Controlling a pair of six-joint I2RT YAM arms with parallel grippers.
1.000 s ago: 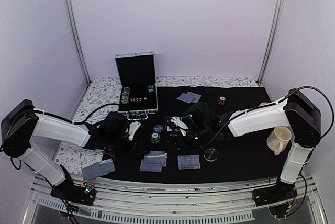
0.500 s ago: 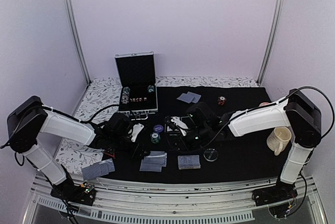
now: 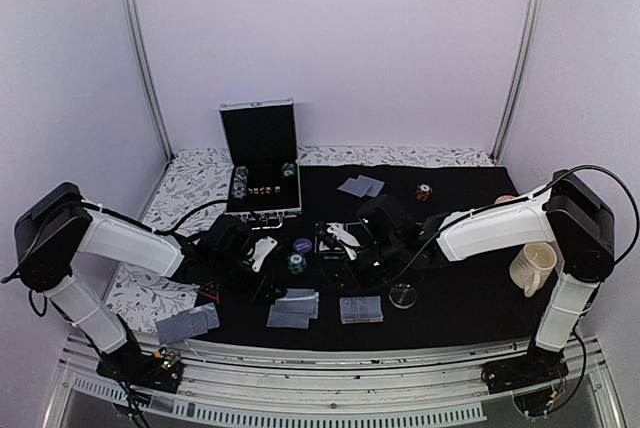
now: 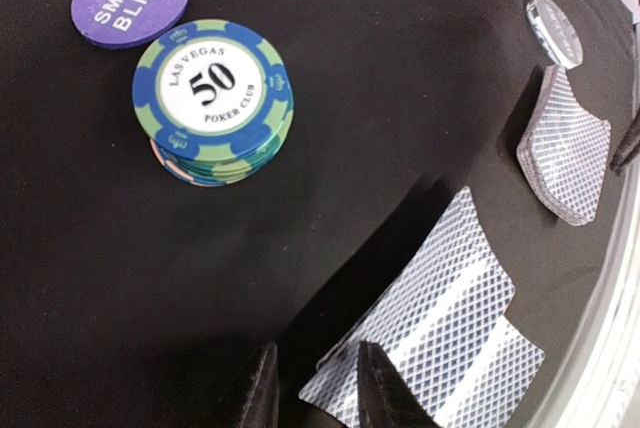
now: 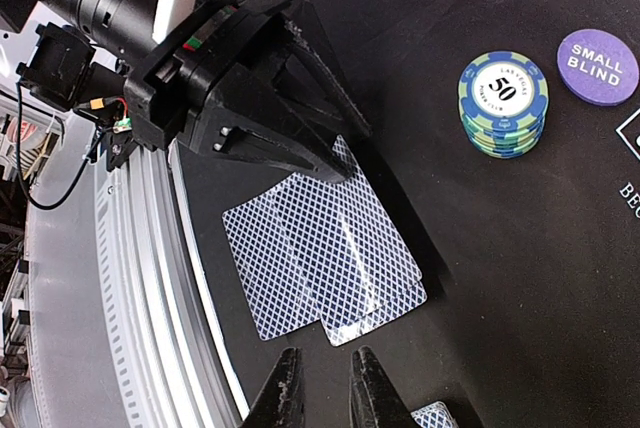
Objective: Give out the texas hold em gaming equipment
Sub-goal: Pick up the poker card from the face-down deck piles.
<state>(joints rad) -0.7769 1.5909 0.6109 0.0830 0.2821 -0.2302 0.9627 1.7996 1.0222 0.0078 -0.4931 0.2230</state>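
Note:
Three overlapping grey-blue patterned cards point(image 4: 440, 328) lie on the black mat near the front edge. My left gripper point(image 4: 322, 393) stands over their corner, its jaws narrowly open with the card corner between them. In the right wrist view the same cards point(image 5: 320, 253) lie under the left gripper point(image 5: 350, 153). My right gripper point(image 5: 325, 368) hovers just beside them, slightly open with nothing between its fingers. A green-blue stack of chips point(image 4: 213, 98) marked 50 stands next to a purple "small blind" disc point(image 4: 130, 0). A clear disc point(image 4: 554, 31) lies beyond another card pile point(image 4: 568, 153).
In the top view an open metal case point(image 3: 260, 158) stands at the back left and a cream mug point(image 3: 532, 268) at the right. More cards point(image 3: 360, 186) and a red-black chip point(image 3: 423, 192) lie at the far side of the mat point(image 3: 460, 238). Another card pile point(image 3: 187, 324) sits front left.
My left arm has reached to the right, toward the front cards, and its jaws have narrowed. The right arm has hardly moved.

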